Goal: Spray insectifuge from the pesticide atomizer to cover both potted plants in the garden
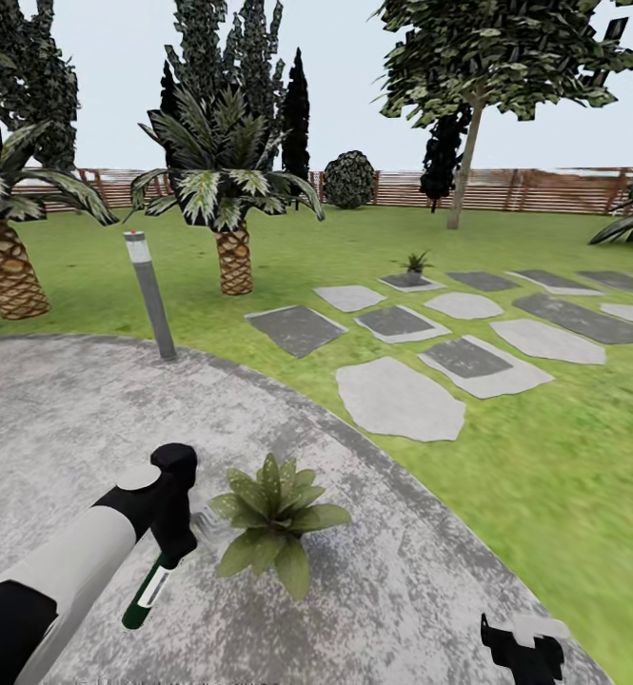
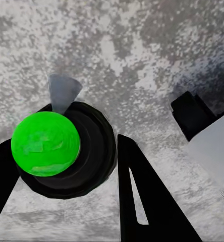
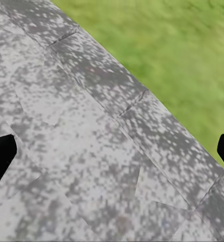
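My left gripper (image 1: 167, 544) is shut on the pesticide atomizer (image 1: 148, 592), a slim sprayer with a white band and a green end that points down and toward me. It hangs just left of a potted plant (image 1: 274, 518), a rosette of broad green leaves on the grey patio (image 1: 59, 438). A pale grey spray cone (image 1: 202, 521) shows between the gripper and the leaves. In the left wrist view the atomizer's green round end (image 2: 45, 143) sits in a black ring between the dark fingers (image 2: 142, 196). A second small potted plant (image 1: 415, 263) stands far off on a stepping stone. My right gripper (image 1: 524, 653) is open over the patio paving (image 3: 92, 131).
A grey bollard lamp (image 1: 150, 297) stands at the patio's far edge. Two palms (image 1: 228, 219) (image 1: 7, 257) rise behind it on the lawn. Flat stepping stones (image 1: 399, 400) lead right across the grass toward a brown slatted fence (image 1: 544, 190).
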`<state>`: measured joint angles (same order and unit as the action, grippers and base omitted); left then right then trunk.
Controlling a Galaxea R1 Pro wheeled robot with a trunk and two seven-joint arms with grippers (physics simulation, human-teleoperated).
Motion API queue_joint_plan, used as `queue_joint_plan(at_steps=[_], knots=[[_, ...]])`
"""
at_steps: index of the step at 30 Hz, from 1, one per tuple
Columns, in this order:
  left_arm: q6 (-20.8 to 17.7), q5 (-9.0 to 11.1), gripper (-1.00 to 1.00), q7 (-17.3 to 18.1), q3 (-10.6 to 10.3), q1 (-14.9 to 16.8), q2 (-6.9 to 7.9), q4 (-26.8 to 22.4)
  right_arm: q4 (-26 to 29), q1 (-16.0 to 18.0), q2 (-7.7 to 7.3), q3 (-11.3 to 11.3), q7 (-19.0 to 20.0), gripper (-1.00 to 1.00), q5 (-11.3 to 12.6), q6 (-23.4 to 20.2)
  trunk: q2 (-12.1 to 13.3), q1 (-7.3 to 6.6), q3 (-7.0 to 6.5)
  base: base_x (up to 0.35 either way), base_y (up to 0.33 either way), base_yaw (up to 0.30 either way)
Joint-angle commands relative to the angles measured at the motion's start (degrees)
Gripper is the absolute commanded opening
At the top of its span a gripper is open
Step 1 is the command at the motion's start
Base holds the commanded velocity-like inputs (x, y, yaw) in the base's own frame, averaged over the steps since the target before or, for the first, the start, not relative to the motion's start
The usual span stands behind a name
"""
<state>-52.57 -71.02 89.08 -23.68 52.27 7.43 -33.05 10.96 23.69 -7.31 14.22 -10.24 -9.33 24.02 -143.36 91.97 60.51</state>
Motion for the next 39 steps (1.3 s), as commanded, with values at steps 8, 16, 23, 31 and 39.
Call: queue_joint_plan(at_steps=[8, 16, 23, 31, 39], knots=[[-0.5, 1.0, -1.0, -3.0, 0.0, -3.7, -0.62, -0.2, -0.1, 0.0, 0.09, 0.3, -0.2, 1.0, -0.6, 0.2, 0.0, -0.01, 0.05, 0.0, 0.0, 0.276], [-0.6, 3.4, -1.0, -6.2, 0.1, -5.1, -0.26, -0.1, -0.1, 0.0, -0.06, 0.3, -0.2, 1.0, -0.6, 0.2, 0.0, -0.01, 0.05, 0.0, 0.0, 0.07], [-0.5, 11.5, -1.0, -11.2, 2.0, -5.7, -1.01, 0.1, -0.1, 0.0, -0.07, 0.4, -0.2, 1.0, -0.6, 0.2, 0.0, -0.01, 0.05, 0.042, 0.0, 0.0], [-0.3, 12.2, -1.0, -16.7, 2.1, -8.4, -0.48, 2.2, -0.1, 0.0, 0.01, 0.4, -0.3, 1.0, -0.6, 0.2, 0.0, -0.01, 0.1, 0.308, 0.0, 0.018], [-0.1, 11.9, -1.0, -17.1, 2.1, -9.0, -1.05, 1.3, 0.0, 0.0, -0.04, 0.4, -0.4, 1.0, -0.5, 0.2, 0.0, -0.01, 0.43, 0.061, 0.0, 0.164]])
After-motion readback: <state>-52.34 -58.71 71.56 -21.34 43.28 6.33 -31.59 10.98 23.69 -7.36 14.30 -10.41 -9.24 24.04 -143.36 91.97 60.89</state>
